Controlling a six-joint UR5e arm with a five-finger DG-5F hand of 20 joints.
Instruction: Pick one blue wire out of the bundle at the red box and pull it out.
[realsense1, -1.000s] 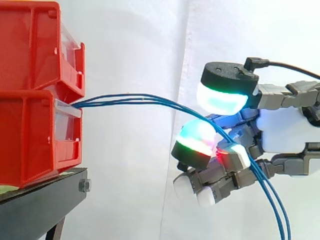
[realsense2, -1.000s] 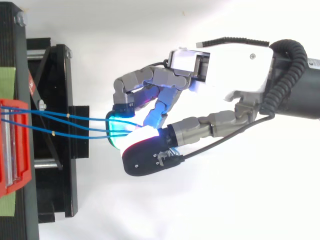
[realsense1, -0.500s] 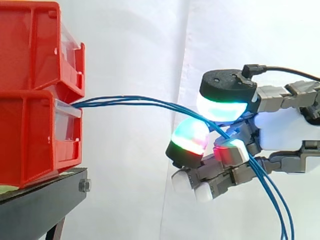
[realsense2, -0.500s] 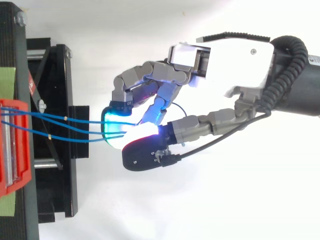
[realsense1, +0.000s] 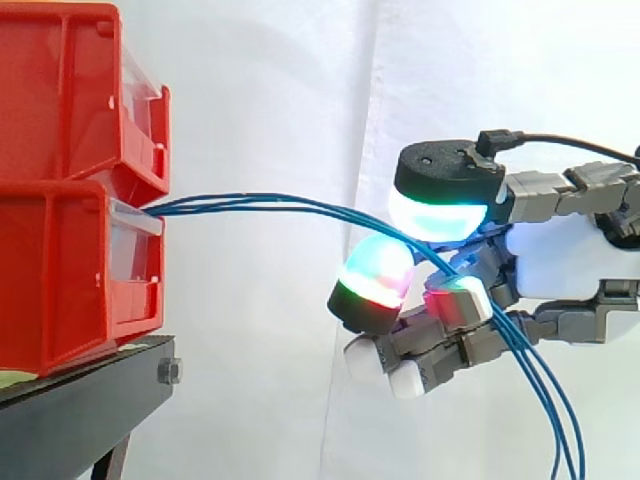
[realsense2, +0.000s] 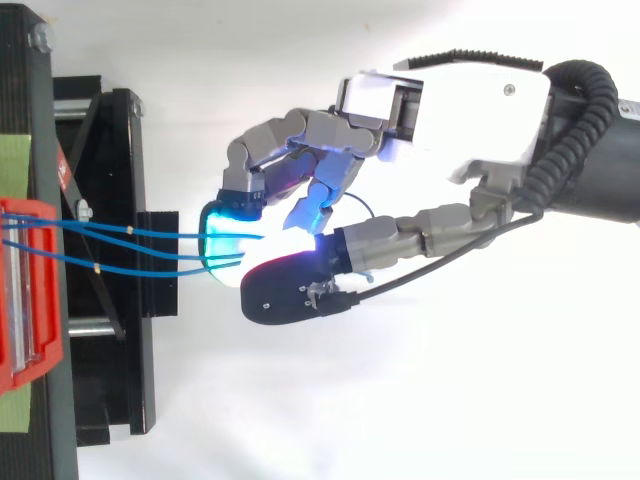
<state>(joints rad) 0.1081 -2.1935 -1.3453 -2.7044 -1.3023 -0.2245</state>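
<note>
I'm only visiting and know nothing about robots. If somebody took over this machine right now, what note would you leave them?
The hand is partly shut, its fingers curled round the blue wires.
The wires all run from the lower red box on the black stand, through the hand, then hang down.
Done: bundle reached and grasped.
Left: single out one wire and pull it out; none has left the box yet.

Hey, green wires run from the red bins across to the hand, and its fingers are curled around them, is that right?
Not quite: the wires are blue, not green. The side view shows the blue wires running from the red bins across to the hand, with its fingers curled around them.
</note>
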